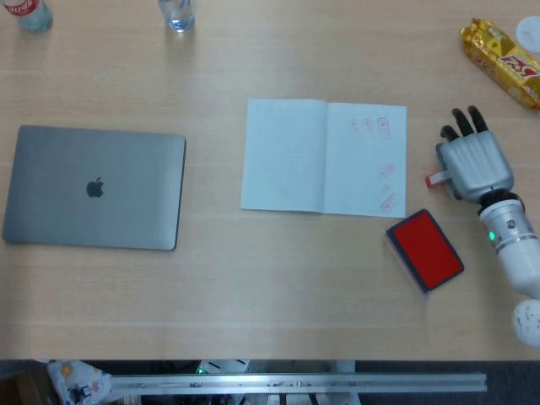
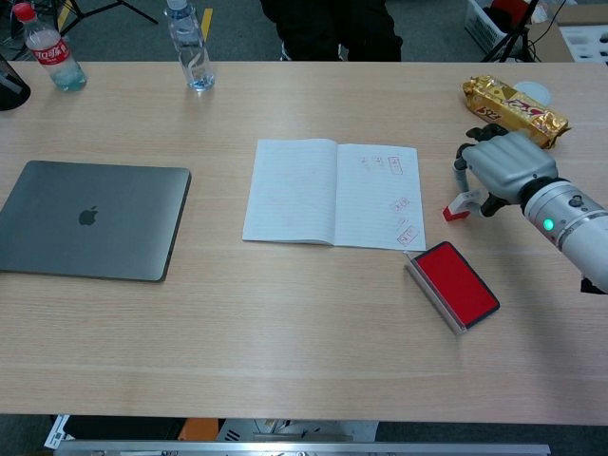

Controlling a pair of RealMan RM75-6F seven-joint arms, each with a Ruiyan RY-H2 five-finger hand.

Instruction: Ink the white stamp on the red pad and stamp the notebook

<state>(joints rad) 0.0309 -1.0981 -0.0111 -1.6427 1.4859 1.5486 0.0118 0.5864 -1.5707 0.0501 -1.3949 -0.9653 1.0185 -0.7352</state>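
**Grasping the Stamp Beside the Notebook**

Closing around the white stamp [image 2: 459, 206], the right hand [image 2: 503, 168] covers it from above; fingers curl about its upper part, though a firm grip cannot be confirmed. The stamp stands tilted on the table [image 2: 285, 332], its red base toward 9 o'clock of the palm, between the hand and the notebook [image 2: 332, 193]. The red pad [image 2: 457, 283] lies at 6 o'clock from the stamp, long axis running 11 to 5 o'clock. The left hand is not visible, so the right is nearer. A laptop [image 2: 90, 218], bottles [image 2: 190, 47] and a snack packet [image 2: 513, 106] share the wooden surface.
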